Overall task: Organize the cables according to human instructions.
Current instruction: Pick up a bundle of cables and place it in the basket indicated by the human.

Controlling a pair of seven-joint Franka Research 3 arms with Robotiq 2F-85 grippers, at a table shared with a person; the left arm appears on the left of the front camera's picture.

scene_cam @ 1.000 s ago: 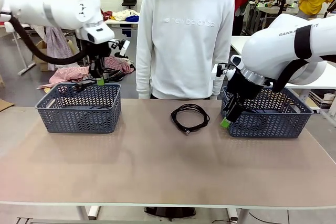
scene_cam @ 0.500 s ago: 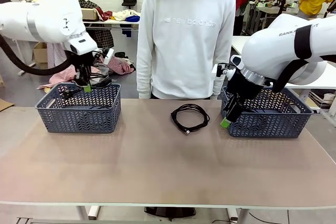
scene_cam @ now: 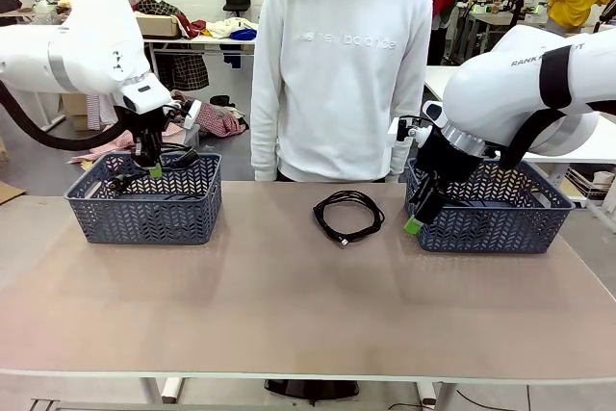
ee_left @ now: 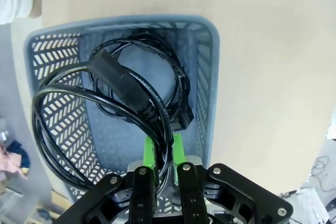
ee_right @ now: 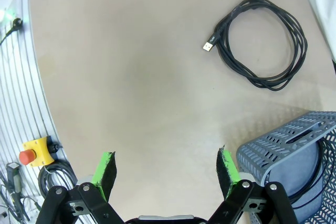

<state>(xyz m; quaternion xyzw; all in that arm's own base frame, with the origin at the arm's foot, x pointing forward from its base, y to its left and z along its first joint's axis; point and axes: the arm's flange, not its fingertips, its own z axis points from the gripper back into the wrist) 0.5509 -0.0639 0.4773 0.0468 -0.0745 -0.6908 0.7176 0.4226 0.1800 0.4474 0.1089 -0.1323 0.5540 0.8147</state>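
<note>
Busy workshop behind: clothes heaps, other benches, and a person [scene_cam: 339,74] standing at the far edge.

- Left fingers [ee_left: 163,150] are pinched on several strands of a coiled cable [ee_left: 123,85], hanging over the left basket [scene_cam: 144,211], which already holds another cable [ee_left: 181,80].
- Risk: the grip is on a bundle of strands, so the coil may slip. A loop could also catch the rim on release and drape outside.
- Right fingers [ee_right: 167,174] are spread wide and empty, just beside the right basket [scene_cam: 491,226].
- A third cable [scene_cam: 348,215] lies on the smooth tan worktop [scene_cam: 289,305], between the baskets.
</note>
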